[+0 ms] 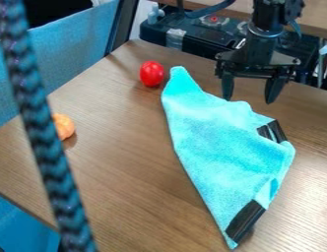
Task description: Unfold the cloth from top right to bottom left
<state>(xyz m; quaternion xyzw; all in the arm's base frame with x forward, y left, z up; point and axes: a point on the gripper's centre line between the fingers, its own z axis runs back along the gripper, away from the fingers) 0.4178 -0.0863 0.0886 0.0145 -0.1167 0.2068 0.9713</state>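
My gripper (248,96) hangs over the upper right part of the table, its two fingers spread apart with nothing between them. Just below it in the view lies the turquoise cloth (215,140), folded into a long, roughly triangular shape. One narrow tip of the cloth points to the top left, another to the bottom. Black patches mark its right edge and its bottom corner. The cloth's upper right edge is near the left fingertip; whether they touch, I cannot tell.
A red round object (152,74) stands just left of the cloth's top tip. An orange object (63,126) lies near the table's left edge. A patterned blue-and-black cord (44,133) crosses the left side of the view. Black equipment (192,34) stands behind the wooden table (120,172).
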